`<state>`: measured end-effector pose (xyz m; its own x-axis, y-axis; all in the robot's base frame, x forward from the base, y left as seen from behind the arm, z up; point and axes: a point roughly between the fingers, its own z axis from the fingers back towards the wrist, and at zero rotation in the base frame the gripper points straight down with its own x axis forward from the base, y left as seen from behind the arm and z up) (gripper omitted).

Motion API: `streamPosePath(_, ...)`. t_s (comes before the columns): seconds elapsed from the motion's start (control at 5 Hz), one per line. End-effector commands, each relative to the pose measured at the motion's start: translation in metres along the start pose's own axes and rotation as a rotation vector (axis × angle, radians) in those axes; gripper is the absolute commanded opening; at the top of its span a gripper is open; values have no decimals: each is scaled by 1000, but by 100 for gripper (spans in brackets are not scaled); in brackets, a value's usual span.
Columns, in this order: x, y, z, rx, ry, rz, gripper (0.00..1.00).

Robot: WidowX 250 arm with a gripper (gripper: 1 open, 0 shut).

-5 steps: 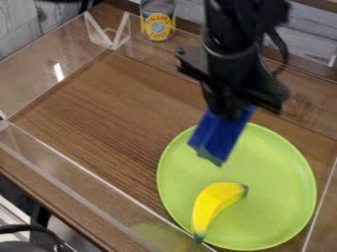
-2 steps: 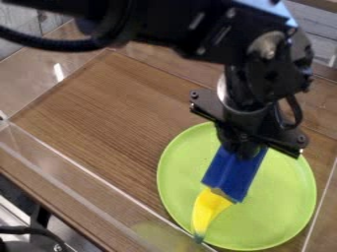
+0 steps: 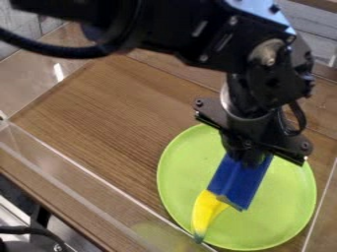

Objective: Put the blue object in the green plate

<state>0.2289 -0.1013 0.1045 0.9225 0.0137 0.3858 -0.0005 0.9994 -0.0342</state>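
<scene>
camera | gripper pinching the upper end of the blue object, lower right of frame, hanging tilted over the green plate | lower end overlaps the yellow banana at bottom centre | risk: released here, the block may land on the banana, tip or slide toward the rim

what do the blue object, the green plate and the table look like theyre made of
Blue object: likely hard plastic, with flat uniform colour and crisp edges. Green plate: probably plastic too, smooth, evenly lime with a soft sheen. Table: wood or wood-look laminate, showing grain lines and glossy reflections.
</scene>
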Motion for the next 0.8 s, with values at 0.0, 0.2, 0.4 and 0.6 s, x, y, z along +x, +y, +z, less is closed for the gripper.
streamPosePath(0.0,6,2,1,-14,-11,13,100)
streamPosePath(0.2,8,3,0,-14,-2,10,0)
streamPosePath(0.4,7,3,-3,-13,11,14,100)
streamPosePath(0.6,7,5,-3,-6,26,14,0)
